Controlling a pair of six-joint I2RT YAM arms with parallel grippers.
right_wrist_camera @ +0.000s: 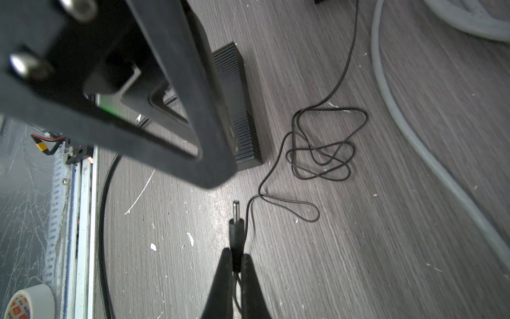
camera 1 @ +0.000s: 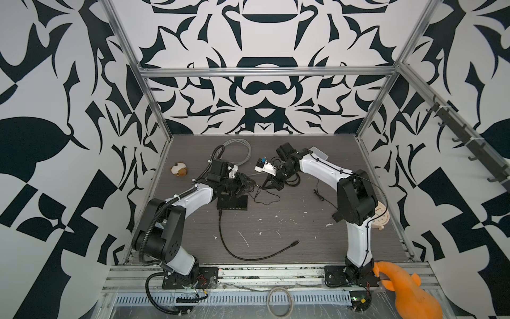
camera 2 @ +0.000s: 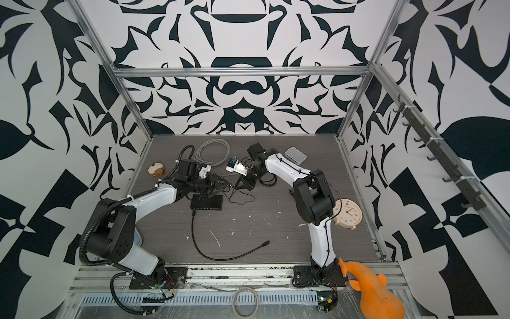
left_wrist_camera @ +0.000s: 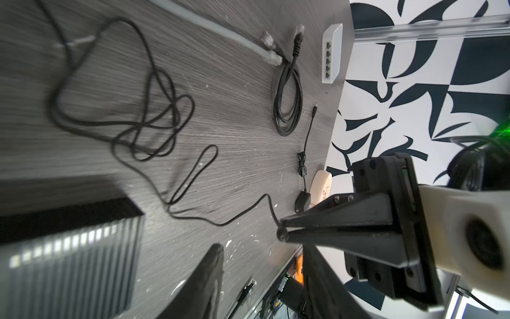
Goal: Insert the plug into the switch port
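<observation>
From where I stand, the right hand (right_wrist_camera: 237,252) is clamped on the barrel plug (right_wrist_camera: 235,221), whose metal tip juts past the fingertips above the worktop (right_wrist_camera: 358,248). Its thin cord (right_wrist_camera: 321,154) lies in a loose tangle. The left hand (camera 1: 252,184) stands half spread with nothing in it, almost nose to nose with the right one, just beyond the black switch (camera 1: 232,203). This looks to me like the carrying step, perhaps a hand-over: the plug is held but not yet at any socket. Next it needs turning tip-first toward the switch's socket and squaring up before any push. Only the right wrist view shows the grip plainly; in both top views the plug is too small to make out. The left wrist view alone shows a blurred row of pale glints (left_wrist_camera: 63,245) on the switch's ribbed side, not ports.
</observation>
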